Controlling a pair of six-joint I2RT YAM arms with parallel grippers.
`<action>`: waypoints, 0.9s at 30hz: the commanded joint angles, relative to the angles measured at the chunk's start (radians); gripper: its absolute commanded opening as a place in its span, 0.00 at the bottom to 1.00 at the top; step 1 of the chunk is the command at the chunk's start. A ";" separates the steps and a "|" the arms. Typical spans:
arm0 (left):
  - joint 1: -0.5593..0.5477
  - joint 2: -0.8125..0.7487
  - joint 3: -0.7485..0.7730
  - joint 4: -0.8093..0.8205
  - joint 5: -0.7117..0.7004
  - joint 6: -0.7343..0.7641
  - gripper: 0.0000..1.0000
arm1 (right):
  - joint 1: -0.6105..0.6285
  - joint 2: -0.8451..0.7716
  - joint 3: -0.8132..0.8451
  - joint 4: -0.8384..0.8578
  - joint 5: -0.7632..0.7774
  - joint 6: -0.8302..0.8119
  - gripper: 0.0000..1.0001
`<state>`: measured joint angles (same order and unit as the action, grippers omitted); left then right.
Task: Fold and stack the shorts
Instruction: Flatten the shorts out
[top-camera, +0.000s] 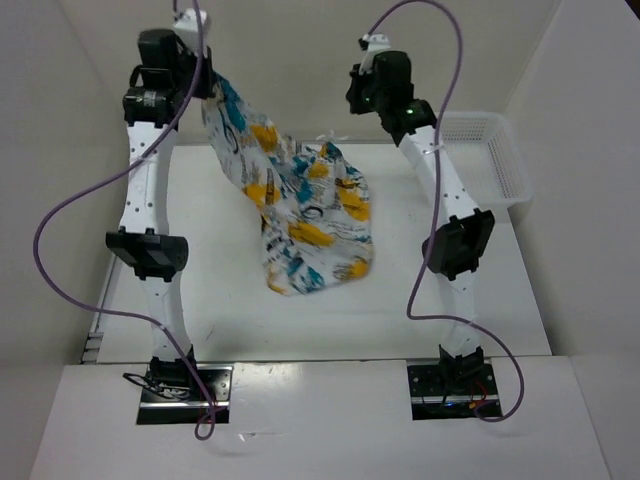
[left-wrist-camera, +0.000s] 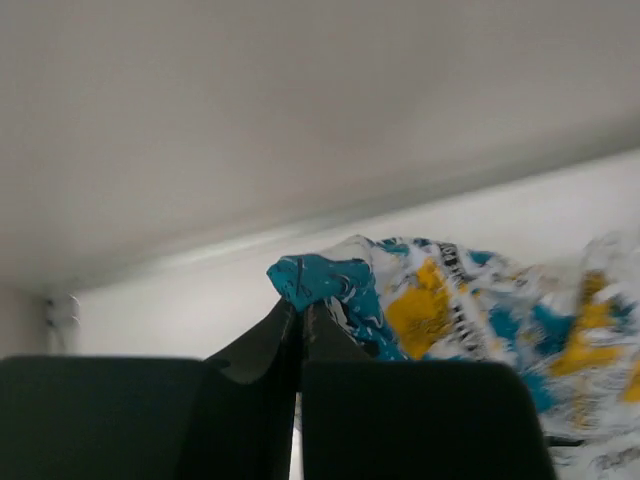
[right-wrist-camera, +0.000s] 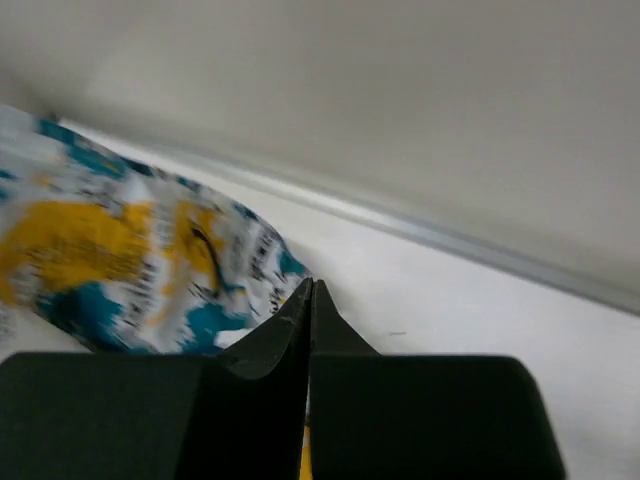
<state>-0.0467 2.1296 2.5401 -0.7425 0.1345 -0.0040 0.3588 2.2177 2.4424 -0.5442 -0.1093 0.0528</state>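
The shorts (top-camera: 310, 220) looked light, thin and floppy, cloth that would sag and bunch wherever it was not held. They would probably be best taken at 2 corners of the waistband or a leg hem and pulled flat.

1 teal corner was pinched between the closed jaws of the left gripper (left-wrist-camera: 300, 305). The rest hung down in a slanting drape, and the lower part lay crumpled on the table (top-camera: 220, 300) near its middle.

The left arm stretched up and back, holding its gripper high over the far left of the table. The right arm reached up the same way, with the right gripper (right-wrist-camera: 308, 285) raised near the far right, just left of the basket (top-camera: 500, 165). Its jaws were pressed together, and from above no cloth seemed to reach them, so it probably held nothing.
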 joint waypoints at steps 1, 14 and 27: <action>-0.001 0.027 0.399 -0.107 -0.029 0.004 0.00 | -0.004 -0.128 0.096 0.052 0.101 -0.016 0.00; -0.154 -0.308 -0.158 -0.403 0.197 0.004 0.00 | -0.035 -0.684 -0.833 0.064 -0.008 -0.105 0.08; -0.561 -0.664 -0.763 -0.511 0.180 0.004 0.01 | -0.035 -0.515 -0.916 0.202 -0.245 0.193 0.92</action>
<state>-0.6334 1.5433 1.9762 -1.1912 0.3630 -0.0021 0.3244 1.6718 1.5570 -0.4282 -0.3511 0.1741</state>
